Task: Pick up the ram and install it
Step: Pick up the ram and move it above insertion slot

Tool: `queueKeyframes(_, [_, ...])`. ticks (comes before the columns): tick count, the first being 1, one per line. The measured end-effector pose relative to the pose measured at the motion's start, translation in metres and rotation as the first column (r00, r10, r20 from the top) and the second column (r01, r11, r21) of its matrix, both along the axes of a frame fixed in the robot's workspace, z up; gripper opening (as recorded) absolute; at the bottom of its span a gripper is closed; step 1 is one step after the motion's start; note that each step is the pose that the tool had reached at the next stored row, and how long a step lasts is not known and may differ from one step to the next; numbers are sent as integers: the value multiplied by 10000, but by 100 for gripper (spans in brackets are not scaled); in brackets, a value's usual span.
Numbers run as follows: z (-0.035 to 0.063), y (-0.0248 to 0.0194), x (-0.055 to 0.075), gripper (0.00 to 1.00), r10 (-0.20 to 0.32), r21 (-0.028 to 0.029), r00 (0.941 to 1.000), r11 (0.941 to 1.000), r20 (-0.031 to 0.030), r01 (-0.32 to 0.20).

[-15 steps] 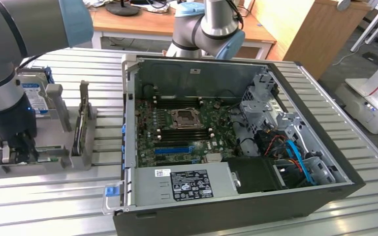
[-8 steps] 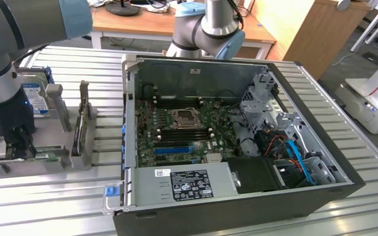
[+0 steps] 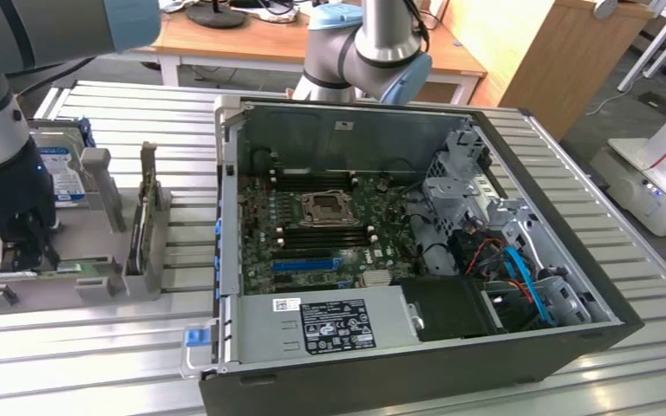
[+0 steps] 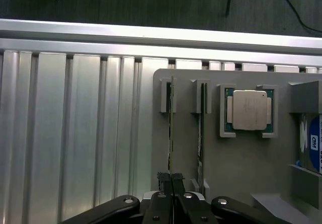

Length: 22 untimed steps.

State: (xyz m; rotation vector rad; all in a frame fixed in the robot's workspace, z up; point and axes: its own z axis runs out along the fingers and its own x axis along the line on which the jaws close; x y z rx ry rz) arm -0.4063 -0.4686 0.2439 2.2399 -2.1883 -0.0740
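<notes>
The ram [image 4: 171, 133] is a thin green stick standing on edge in a slot of the grey holder [image 4: 241, 163]. My gripper [image 4: 171, 176] is shut on its upper edge, with both fingertips pressed together on the stick's line. A second like stick [image 4: 202, 133] stands in the neighbouring slot, parallel and untouched. In the exterior view my gripper [image 3: 15, 260] reaches straight down onto the holder [image 3: 32, 299] at the exterior view's left, where a green strip of the ram [image 3: 67, 274] shows beside the fingers.
A square silver processor [image 4: 250, 109] and a hard drive [image 4: 313, 143] [image 3: 65, 178] share the holder. A thin board [image 3: 146, 208] stands on edge in a grey stand beside it. The open computer case [image 3: 426, 113] with its motherboard [image 3: 322, 225] lies at the exterior view's right.
</notes>
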Motion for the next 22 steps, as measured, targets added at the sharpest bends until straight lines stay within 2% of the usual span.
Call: queueKeyframes(22, [310,0,0,12,0,1,10000,10000,1,0])
